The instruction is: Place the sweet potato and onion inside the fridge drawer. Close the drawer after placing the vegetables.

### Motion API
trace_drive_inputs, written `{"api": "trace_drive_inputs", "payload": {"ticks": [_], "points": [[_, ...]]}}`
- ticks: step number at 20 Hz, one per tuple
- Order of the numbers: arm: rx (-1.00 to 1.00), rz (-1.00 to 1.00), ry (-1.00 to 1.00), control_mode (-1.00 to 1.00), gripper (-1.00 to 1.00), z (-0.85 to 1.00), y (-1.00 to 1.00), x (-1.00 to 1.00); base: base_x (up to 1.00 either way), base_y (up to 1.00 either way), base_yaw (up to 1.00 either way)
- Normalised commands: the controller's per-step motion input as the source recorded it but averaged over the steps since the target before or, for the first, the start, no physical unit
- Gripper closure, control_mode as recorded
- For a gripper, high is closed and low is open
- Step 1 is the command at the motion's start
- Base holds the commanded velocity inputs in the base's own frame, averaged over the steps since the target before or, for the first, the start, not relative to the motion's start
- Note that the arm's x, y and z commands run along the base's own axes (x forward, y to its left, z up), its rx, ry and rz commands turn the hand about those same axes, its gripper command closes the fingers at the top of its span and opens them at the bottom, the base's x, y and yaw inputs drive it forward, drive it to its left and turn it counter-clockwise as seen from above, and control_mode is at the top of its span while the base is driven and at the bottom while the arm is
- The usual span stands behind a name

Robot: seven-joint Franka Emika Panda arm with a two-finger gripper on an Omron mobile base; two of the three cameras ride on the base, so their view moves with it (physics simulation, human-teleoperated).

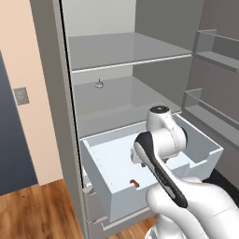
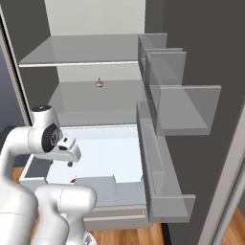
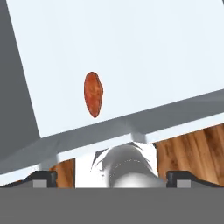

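The fridge (image 1: 65, 116) stands open, with its grey shelves (image 1: 126, 56) above and the door racks (image 2: 184, 107) at the right side. Below the shelves the fridge drawer (image 1: 105, 196) is pulled out toward the robot, and its white floor is visible. The white arm (image 1: 163, 154) reaches over the drawer, and the gripper (image 3: 111, 178) hangs above it with the two fingertips (image 3: 43, 178) far apart and nothing between them. The sweet potato (image 3: 93, 93) lies on the drawer floor, near the front wall. A small reddish object (image 1: 99, 84) sits at the back of the middle shelf; I cannot tell what it is.
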Motion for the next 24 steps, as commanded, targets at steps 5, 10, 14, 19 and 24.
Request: {"api": "trace_drive_inputs", "payload": {"ticks": [5,10,14,19,24], "points": [[0.00,0.00,-0.11,-1.00,-1.00,0.25,-0.38,-0.39,0.00,0.00,0.00],[0.00,0.00,0.00,-1.00,-1.00,0.00,0.00,-0.05,0.00,0.00,0.00],[0.00,0.00,0.00,-1.00,-1.00,0.00,0.00,0.00,0.00,0.00,0.00],[0.00,0.00,0.00,1.00,-1.00,0.00,0.00,-0.05,-0.66,0.00,-0.05],[0.00,0.00,0.00,1.00,-1.00,0.00,0.00,0.00,-0.99,0.00,-0.22]]}}
